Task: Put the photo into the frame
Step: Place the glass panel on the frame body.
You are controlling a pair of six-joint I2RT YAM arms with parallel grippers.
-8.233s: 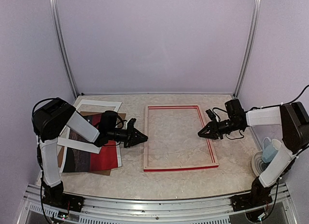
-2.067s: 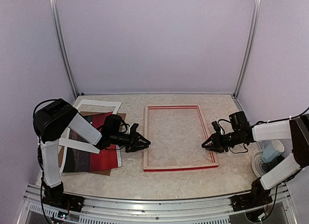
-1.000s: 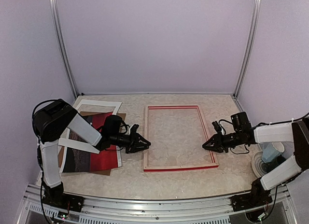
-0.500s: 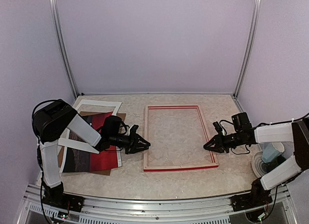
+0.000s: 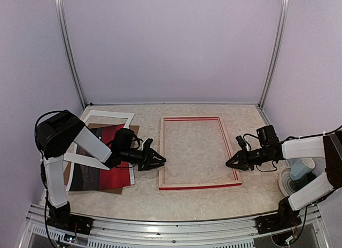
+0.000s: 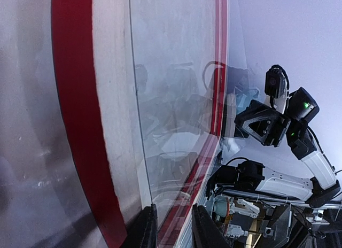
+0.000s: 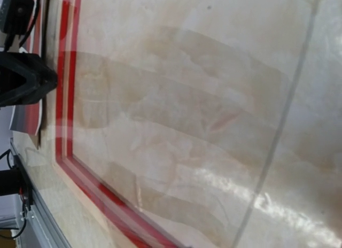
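Item, far left: white mat border (image 5: pixel 109 116), laid flat on the table (image 5: pixel 187 205), one strip crossing the photo (image 5: pixel 107 176); a brown backing board (image 5: pixel 133 129) is seen beneath both.

The photo is placed behind the left fingers, under that arm, picture side up, apart from the fingertips.

Left gripper (image 5: pixel 159 161): lowered, tips set at the outer side of the left rail of the frame (image 5: pixel 199 187); the fingers (image 6: pixel 147 229) are seen narrowly apart in the wrist view, the frame's edge showing in the gap; whether it is pinched cannot be told.

The frame is laid flat between the two sets of fingertips; a clear pane (image 7: pixel 187 125) is held within it.

Right gripper (image 5: pixel 231 163): tips brought to the right rail, towards its near corner; its fingers are not shown in its own wrist view, and from above apart or together cannot be told.

Far right: pale cup (image 5: pixel 300 167), behind the right fingers.
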